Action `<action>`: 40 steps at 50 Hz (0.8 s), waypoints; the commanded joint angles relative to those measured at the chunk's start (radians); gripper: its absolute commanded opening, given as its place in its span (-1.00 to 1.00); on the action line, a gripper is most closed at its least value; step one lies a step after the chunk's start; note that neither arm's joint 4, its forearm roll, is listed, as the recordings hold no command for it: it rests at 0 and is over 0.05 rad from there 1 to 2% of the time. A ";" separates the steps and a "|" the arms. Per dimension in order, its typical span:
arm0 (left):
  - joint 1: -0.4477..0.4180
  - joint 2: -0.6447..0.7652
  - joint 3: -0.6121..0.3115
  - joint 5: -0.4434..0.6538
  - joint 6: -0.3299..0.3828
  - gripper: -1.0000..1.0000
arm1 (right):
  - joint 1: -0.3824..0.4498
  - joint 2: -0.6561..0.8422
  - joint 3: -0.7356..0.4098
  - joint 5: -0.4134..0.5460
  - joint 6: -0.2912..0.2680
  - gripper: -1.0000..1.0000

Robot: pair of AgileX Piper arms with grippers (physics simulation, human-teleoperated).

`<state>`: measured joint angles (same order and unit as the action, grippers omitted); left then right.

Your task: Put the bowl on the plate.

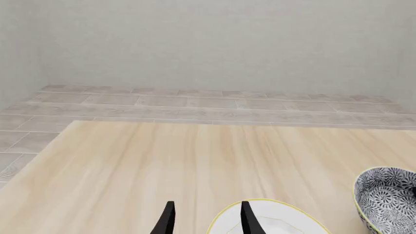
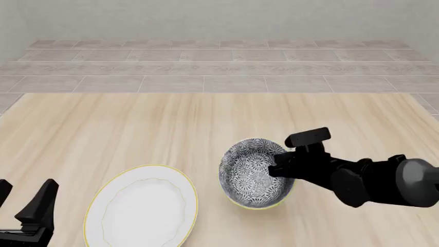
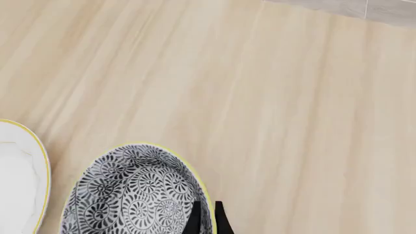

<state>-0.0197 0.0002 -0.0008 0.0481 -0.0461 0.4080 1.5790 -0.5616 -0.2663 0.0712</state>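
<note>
Nearest the front camera, the white plate (image 2: 141,208) lies flat on the wooden table (image 2: 137,134), and just to its right, close but with a sliver of wood between them, is the bowl (image 2: 254,173), a deep round piece patterned in dark blue and white with a yellowish rim. It looks like glazed ceramic, so I judge it stiff, fairly heavy for its size, slick under metal fingers and liable to chip if knocked against the plate. The rim is the only sensible place to take it, since the body is too wide to span. The right gripper (image 3: 206,218) is already there: in the right wrist view its two dark fingers stand close together with the bowl's wall between them, one inside and one outside, on the side of the bowl away from the plate. They appear clenched on the rim, though the tips run off the picture's edge, so how tight the pinch is cannot be read. A one-sided rim grip lets the bowl swing or tilt, so a slow lift and a level carry seem wise. The left gripper (image 2: 28,208) hangs spread and empty at the near left corner, beside the plate and well apart from the bowl.
</note>
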 commanded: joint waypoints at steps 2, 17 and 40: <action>-0.002 0.000 0.000 0.001 -0.003 1.00 | 0.001 -0.080 -0.032 0.074 0.009 -1.00; -0.006 0.000 0.000 -0.001 -0.005 1.00 | 0.015 -0.143 -0.086 0.160 -0.006 -1.00; -0.014 0.000 -0.001 -0.004 -0.003 1.00 | 0.090 -0.159 -0.164 0.231 0.093 -1.00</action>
<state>-0.0298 0.0002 -0.0013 0.0449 -0.0500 0.4661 1.4323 -0.6888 -0.0652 0.1241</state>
